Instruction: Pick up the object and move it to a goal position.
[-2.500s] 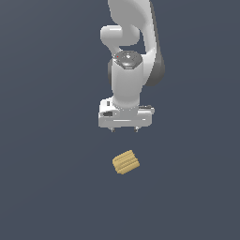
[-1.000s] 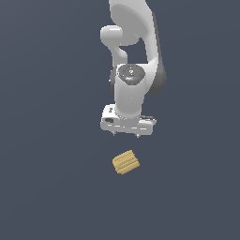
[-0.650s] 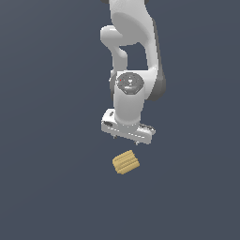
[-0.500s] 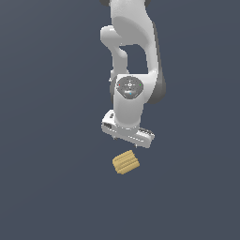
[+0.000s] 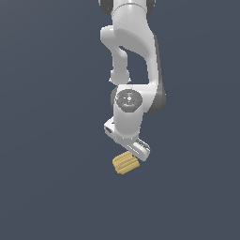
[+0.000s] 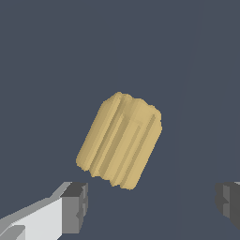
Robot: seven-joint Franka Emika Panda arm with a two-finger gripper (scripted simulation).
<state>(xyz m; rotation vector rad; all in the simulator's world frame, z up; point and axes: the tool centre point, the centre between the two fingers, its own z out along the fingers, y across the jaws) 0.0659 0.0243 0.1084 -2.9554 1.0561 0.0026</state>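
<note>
The object (image 5: 125, 162) is a small tan-yellow ridged block lying on the dark surface. In the wrist view the object (image 6: 120, 139) lies tilted, its grooves running lengthwise. My gripper (image 6: 152, 206) is open, and its grey fingertips (image 6: 75, 207) stand apart at either side, short of the block. In the exterior view the white arm comes down from above and the gripper (image 5: 133, 150) hangs just over the block, partly covering its far edge. Nothing is between the fingers.
A plain dark blue-grey surface (image 5: 56, 187) lies all around the block. No other objects show.
The gripper has come down toward the block and turned at the wrist. The block has not moved.
</note>
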